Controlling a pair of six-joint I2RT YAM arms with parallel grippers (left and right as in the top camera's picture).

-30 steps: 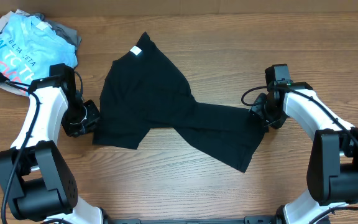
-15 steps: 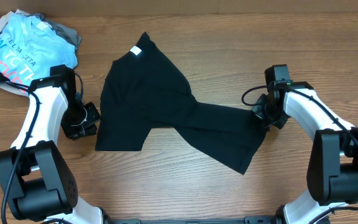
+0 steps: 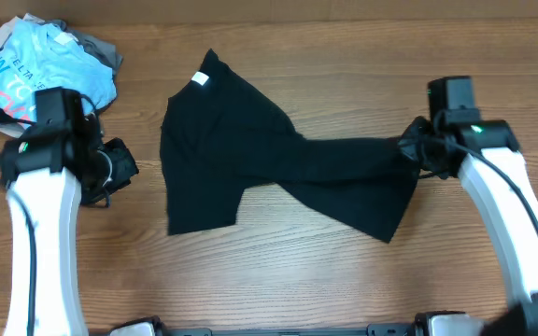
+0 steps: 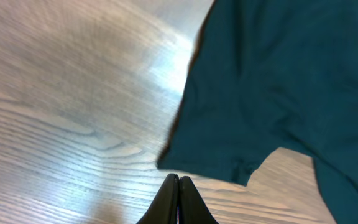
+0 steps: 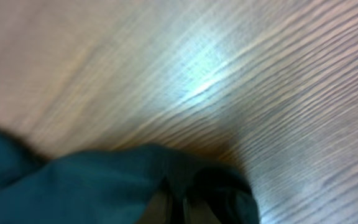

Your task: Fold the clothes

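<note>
The black T-shirt (image 3: 250, 154) lies crumpled in the middle of the wooden table (image 3: 344, 280), with its white label (image 3: 200, 78) at the top. The right gripper (image 3: 413, 152) is pinched tight on the shirt's right edge. The left gripper (image 3: 124, 166) is squeezed closed with nothing in it, near the shirt's left side but not touching. A light blue T-shirt (image 3: 35, 70) sits in the far corner.

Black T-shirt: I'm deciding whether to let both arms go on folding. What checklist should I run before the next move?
1. Right gripper shut on the black T-shirt at its right end: ok.
2. Left gripper holding fabric: not ok; shut, empty, short of the hem.
3. Shirt lying flat: not ok; twisted mid-body.
4. White neck label in view: ok.
5. Shirt apart from the clothes pile: ok.
6. How much fabric the right grip holds: cannot tell, blurred.
</note>
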